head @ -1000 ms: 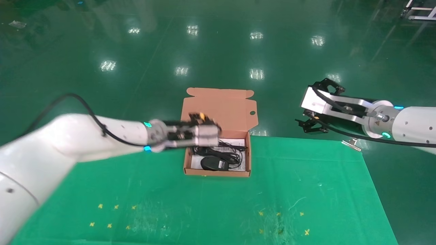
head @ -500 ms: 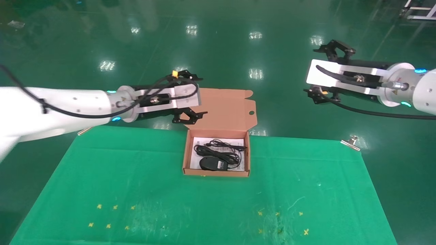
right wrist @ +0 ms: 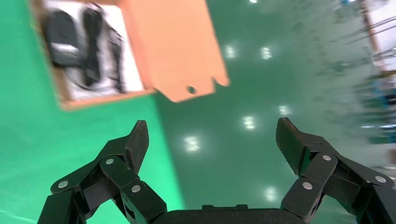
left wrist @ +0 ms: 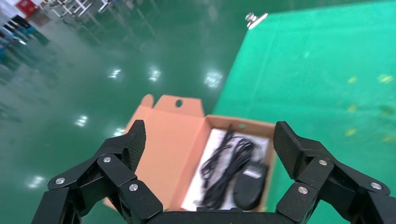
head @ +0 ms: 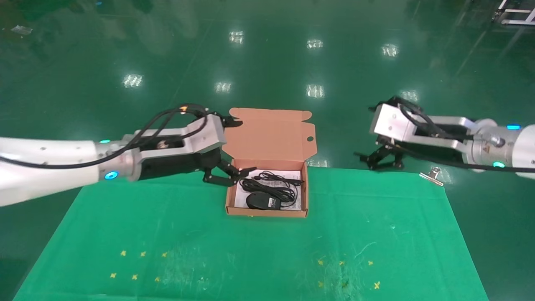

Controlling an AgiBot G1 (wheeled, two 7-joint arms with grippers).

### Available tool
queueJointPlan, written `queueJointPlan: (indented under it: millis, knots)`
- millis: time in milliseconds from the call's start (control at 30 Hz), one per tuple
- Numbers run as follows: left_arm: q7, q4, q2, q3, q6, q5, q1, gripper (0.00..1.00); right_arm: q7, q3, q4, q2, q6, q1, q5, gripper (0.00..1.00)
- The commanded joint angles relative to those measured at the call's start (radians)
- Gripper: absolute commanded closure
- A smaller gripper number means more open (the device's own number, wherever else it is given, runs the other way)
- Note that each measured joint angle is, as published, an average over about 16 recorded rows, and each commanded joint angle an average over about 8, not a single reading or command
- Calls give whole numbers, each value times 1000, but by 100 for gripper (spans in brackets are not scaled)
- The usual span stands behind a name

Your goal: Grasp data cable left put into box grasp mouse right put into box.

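The box [head: 267,200] sits open at the far edge of the green cloth [head: 250,251], its flap lid [head: 269,136] folded back behind it with the round hole near the lid's right edge. Inside, a white sheet [head: 239,200] lines the floor. The mouse [head: 262,201] lies on it toward the front wall, and a tangle of black cable [head: 271,186] lies just behind it, touching the mouse; where the data cable ends and the mouse's own cord begins cannot be told.

The left gripper [head: 228,148] hovers at the box's left rear corner, fingers spread wide and holding nothing; the left wrist view looks between the fingers [left wrist: 133,144] down into the box. The right gripper [head: 378,156] hangs beyond the cloth's far edge, well right of the box, fingers [right wrist: 135,142] likewise spread and empty. A metal clip [head: 432,175] grips the cloth's far right corner
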Motion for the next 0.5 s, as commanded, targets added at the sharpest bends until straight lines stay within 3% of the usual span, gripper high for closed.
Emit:
queueJointPlan:
  millis: [33,500]
  knots:
    - [-14,-15,-18,-24,29,-26,20,0,-4,22,2,6,-28,-21,43,0]
    - [-114,-123,-146,-197,239,-212,162,0,-34,185,17,48,-233,-171,360,0]
